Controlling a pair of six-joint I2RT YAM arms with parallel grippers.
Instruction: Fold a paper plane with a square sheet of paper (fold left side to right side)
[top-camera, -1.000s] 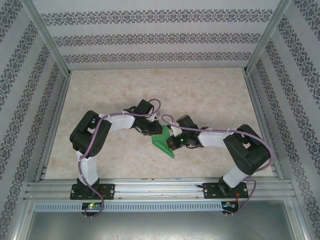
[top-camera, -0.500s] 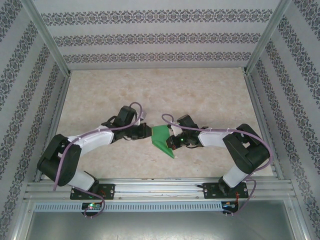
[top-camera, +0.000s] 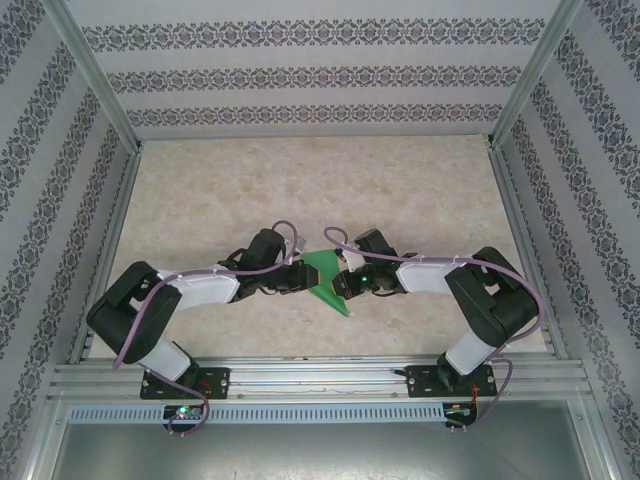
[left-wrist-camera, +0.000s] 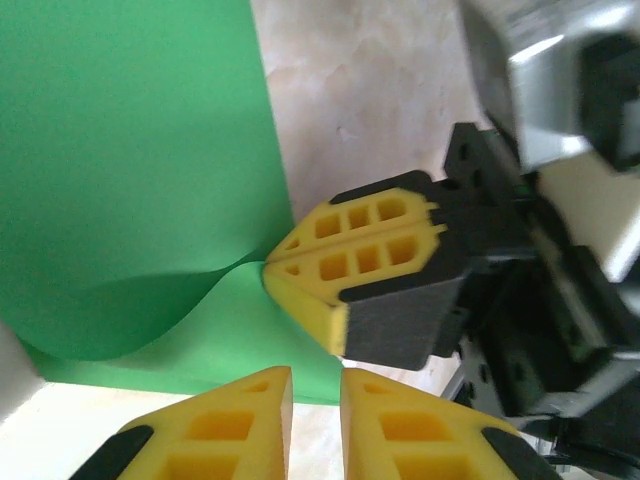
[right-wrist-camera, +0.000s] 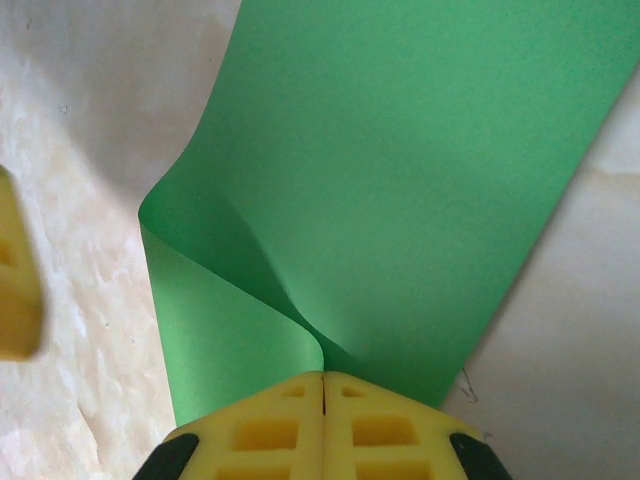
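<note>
- The bright green sheet of thin paper (top-camera: 322, 272) lies near the middle of the pale, stone-look counter (top-camera: 400, 180), right between my two tools.
- The paper is bent over on itself. The top layer curves up loosely over the bottom layer and is not pressed flat.
- One pointed corner of it sticks out toward the near edge of the counter.
- My right tool (right-wrist-camera: 322, 380) has its yellow fingers pressed together, and they pinch the edge of the green paper. The paper makes a small bump just in front of them.
- My left tool (left-wrist-camera: 315, 405) has its yellow fingers a little apart, with a thin gap between them. They hold nothing. Their tips sit over the near edge of the paper, close to the tips of my right tool.
- Both my arms reach in low from the two sides, with purple cables looping along them.
</note>
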